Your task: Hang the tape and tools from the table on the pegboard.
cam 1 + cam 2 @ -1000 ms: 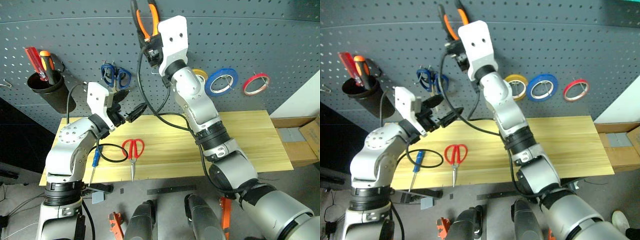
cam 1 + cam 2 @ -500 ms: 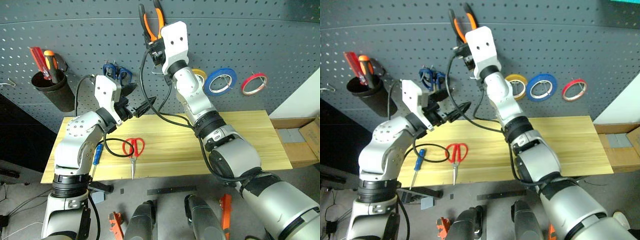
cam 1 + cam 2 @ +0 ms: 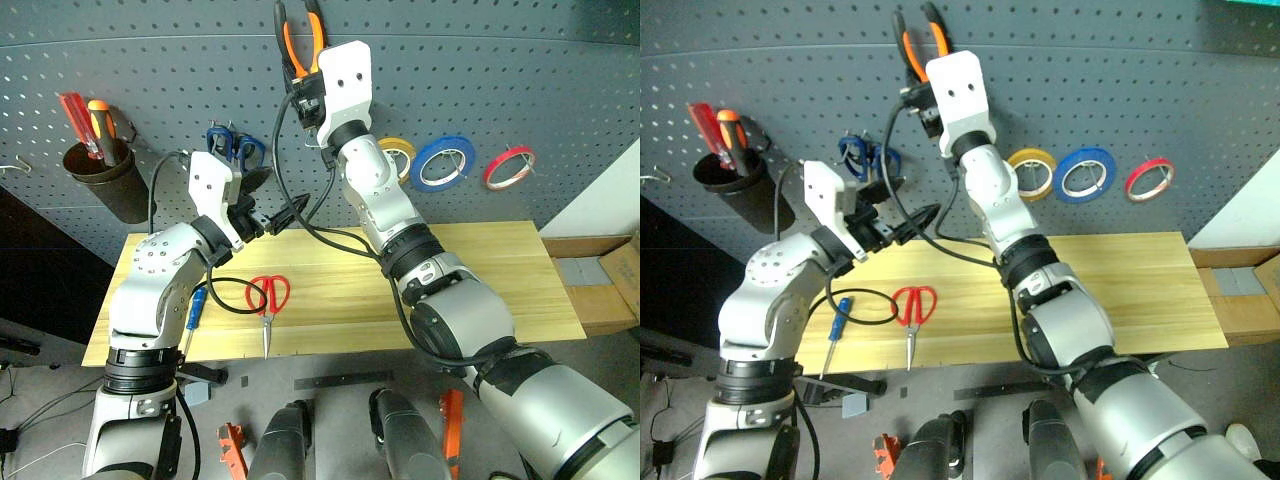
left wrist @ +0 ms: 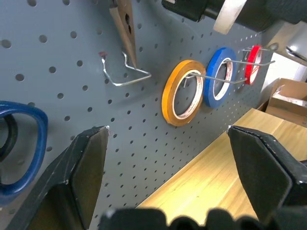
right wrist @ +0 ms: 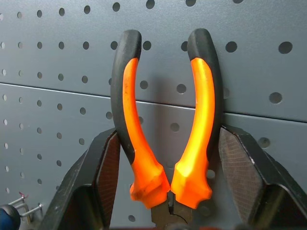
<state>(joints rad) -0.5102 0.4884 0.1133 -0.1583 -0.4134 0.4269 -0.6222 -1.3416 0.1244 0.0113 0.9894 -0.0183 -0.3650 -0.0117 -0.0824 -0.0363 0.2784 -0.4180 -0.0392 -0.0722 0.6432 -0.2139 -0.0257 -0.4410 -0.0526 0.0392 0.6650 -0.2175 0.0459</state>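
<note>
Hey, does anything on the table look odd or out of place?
A black cable from the left arm loops in the air above the table, passing in front of the handles of the red-handled scissors and the blue-handled screwdriver. It might snag them; nothing looks spilled or damaged.

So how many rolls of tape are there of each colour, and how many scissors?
Yellow tape: 1
Blue tape: 1
Red tape: 1
Red-handled scissors: 1
Blue-handled scissors: 1
Total: 5
</note>
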